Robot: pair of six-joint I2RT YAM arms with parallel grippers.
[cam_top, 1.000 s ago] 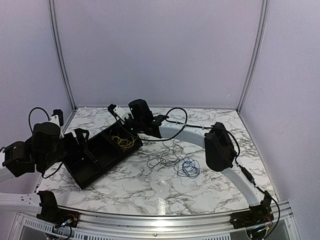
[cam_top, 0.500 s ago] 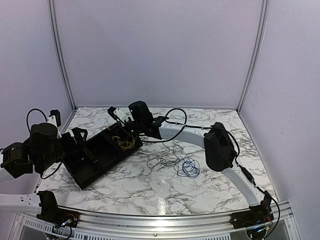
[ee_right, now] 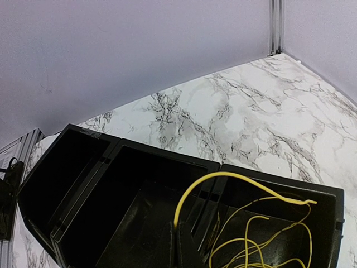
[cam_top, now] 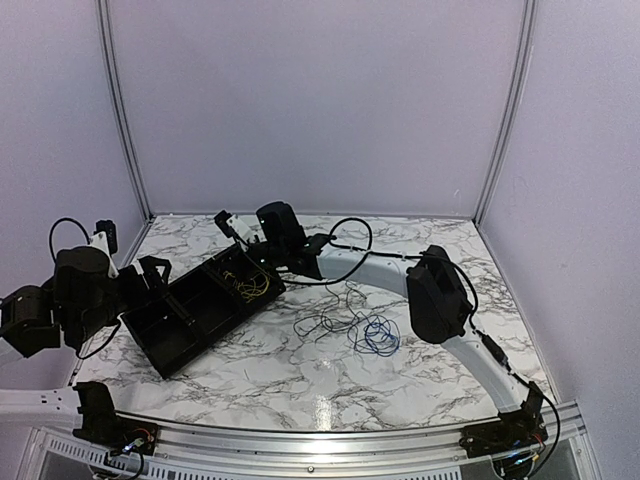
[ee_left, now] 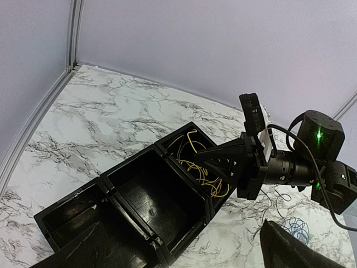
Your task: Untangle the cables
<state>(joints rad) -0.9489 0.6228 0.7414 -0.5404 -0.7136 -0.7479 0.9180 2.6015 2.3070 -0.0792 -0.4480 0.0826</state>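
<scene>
Marble table (cam_top: 300, 375): black bin (cam_top: 225, 325), cables (cam_top: 372, 337).

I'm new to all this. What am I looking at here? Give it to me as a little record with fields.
tray: black, three compartments, on the marble table
yellow wire: in the tray's end compartment
black wire and blue wire: overlapping on the table, beside the tray
left gripper: open, by the tray's other end
right gripper: shut, above the yellow wire
</scene>
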